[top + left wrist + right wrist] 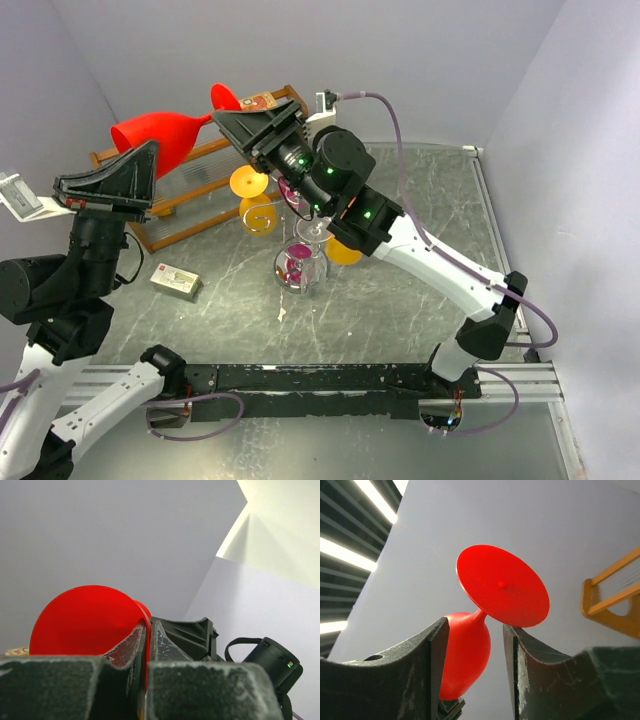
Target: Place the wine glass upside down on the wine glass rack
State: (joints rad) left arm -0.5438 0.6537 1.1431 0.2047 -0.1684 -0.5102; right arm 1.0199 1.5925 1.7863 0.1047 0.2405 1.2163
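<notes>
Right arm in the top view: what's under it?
The wine glass rack stands there, an orange glass and a yellow glass at its wire arms. The right arm covers the rack's upper middle, so its free hooks cannot be seen.

Robot lab cell, folks: plain grey panels [400, 60] box in a marbled counter [420, 310], and a black rail [320, 378] at the bottom anchors the left arm [60, 290] and right arm [440, 265]. Strip lights [345, 550] glow upper left in the right wrist view.
</notes>
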